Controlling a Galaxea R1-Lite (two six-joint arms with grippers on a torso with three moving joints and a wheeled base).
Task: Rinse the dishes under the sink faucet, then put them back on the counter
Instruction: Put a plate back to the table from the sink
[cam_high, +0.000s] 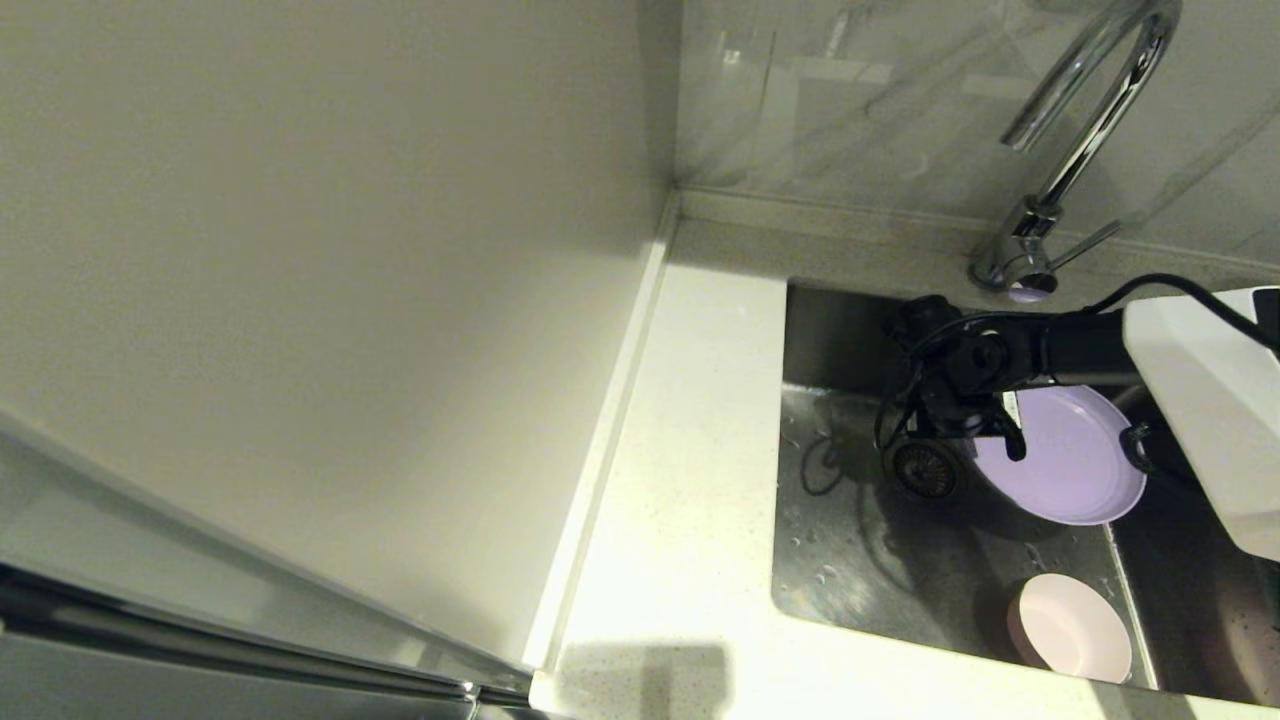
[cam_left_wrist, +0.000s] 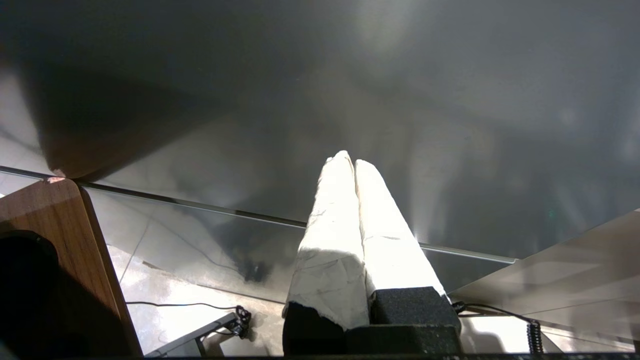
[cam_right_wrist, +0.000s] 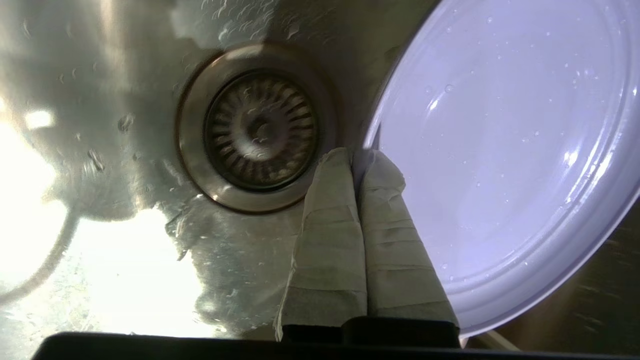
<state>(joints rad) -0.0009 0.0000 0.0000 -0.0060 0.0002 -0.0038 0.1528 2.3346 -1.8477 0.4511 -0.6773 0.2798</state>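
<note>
Presently, right hand (cam_right_wrist: 356, 157) is clamped on the near rim of the lavender plate (cam_high: 1065, 455), fingers (cam_right_wrist: 330, 235) pressed together w/ the rim pinched between them, plate tilted over the sink (cam_high: 860, 540). Drain strainer (cam_right_wrist: 260, 127) lies just beside the fingertips; pink bowl (cam_high: 1072, 627) sits on the sink floor, well apart on the robot's side of the hand; faucet (cam_high: 1080, 120) stands beyond the hand at the basin's back edge. Droplets on the plate suggest rinsing is done or nearly so. To do the step well: keep the pinch firm, let water run off, then carry to the counter (cam_high: 680, 500) on the hand's left w/o clipping the basin wall. Left hand (cam_left_wrist: 354, 162) is parked away from the sink, fingers together, empty. No mug in view. No brand, label or writing legible.
</note>
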